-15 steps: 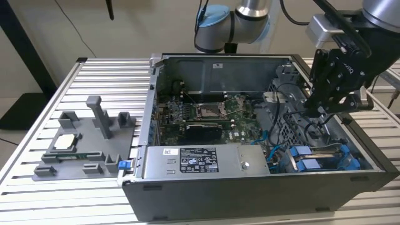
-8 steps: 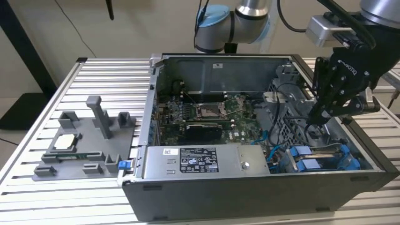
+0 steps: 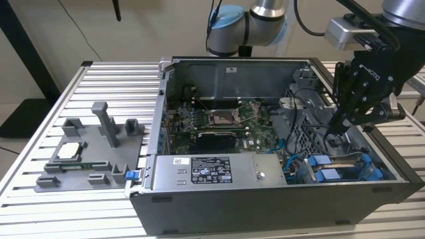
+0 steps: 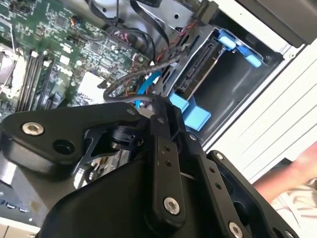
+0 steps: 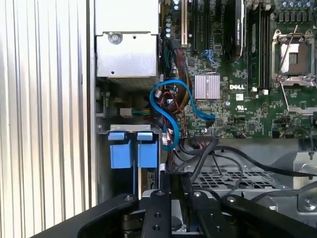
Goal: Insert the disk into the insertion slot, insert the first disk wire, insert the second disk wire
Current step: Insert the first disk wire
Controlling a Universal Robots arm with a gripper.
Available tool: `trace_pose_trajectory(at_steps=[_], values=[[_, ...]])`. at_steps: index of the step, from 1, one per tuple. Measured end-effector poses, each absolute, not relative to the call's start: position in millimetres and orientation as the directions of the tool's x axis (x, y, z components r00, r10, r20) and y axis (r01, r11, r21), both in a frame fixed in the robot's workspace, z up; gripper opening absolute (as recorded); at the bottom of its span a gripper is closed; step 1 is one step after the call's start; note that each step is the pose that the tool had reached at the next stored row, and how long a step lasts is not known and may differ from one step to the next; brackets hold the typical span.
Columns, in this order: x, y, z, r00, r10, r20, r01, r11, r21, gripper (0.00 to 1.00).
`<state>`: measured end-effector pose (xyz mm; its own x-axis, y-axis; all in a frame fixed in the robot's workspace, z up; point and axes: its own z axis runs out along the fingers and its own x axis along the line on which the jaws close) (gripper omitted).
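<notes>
We see black linkage gripper (image 3: 335,129) low over grey metal cage insertion slot (image 4: 233,94); grip state: cannot tell. Dark blue-tabbed disk (image 4: 197,69) looks seated just ahead. Risk: loose black wires (image 5: 189,147) beside gripper snag, connector misaligns.

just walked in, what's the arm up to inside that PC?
The arm's gripper is reaching down into the open computer case, at the drive cage on the exterior view's right. In the second wrist view, a disk appears to sit in the insertion slot, with blue tabs at the cage front. A blue wire loops beside the cage. Whether it is plugged into the disk cannot be told.
</notes>
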<state>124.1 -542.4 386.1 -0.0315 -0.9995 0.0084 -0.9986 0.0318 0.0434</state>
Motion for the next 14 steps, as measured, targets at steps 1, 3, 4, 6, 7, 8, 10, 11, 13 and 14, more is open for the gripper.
trace_pose_trajectory(at_steps=[1, 3, 4, 6, 7, 8, 10, 11, 13, 14], values=[[124.1, -542.4, 386.0, -0.031, -0.999, 0.015, -0.999, 0.032, 0.043, 0.00], [124.1, -542.5, 386.0, -0.031, -0.999, 0.016, -0.999, 0.032, 0.043, 0.00], [124.1, -542.4, 386.1, -0.031, -0.999, 0.017, -0.999, 0.032, 0.043, 0.00], [124.1, -542.4, 386.0, -0.031, -0.999, 0.018, -0.999, 0.032, 0.043, 0.00], [124.1, -542.4, 386.1, -0.031, -0.999, 0.018, -0.999, 0.032, 0.043, 0.00], [124.1, -542.4, 386.1, -0.031, -0.999, 0.019, -0.999, 0.032, 0.043, 0.00], [124.1, -542.4, 386.1, -0.031, -0.999, 0.020, -0.999, 0.032, 0.043, 0.00], [124.1, -542.4, 386.1, -0.031, -0.999, 0.020, -0.999, 0.032, 0.043, 0.00], [124.1, -542.4, 385.9, -0.031, -0.999, 0.020, -0.999, 0.032, 0.042, 0.00], [124.1, -542.3, 385.8, -0.031, -0.999, 0.021, -0.999, 0.032, 0.041, 0.00]])
